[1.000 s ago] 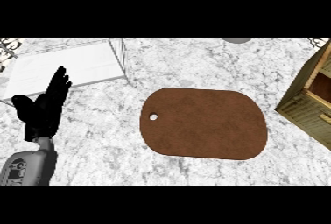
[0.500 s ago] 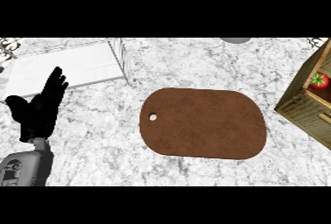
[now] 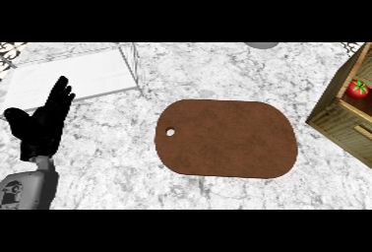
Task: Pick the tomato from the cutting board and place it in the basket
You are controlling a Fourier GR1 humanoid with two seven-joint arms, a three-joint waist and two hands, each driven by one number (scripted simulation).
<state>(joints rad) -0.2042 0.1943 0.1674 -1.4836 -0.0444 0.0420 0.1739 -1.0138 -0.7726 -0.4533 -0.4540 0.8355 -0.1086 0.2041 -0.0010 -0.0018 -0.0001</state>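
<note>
Tomato [image 3: 356, 89] sits inside the basket [image 3: 340, 116] at the desk's right edge, well apart from the bare board [image 3: 227, 138], so the placing looks done. Left hand [image 3: 41, 123] rests at the left with straight fingers, holding nothing. Right hand is out of sight.
</note>
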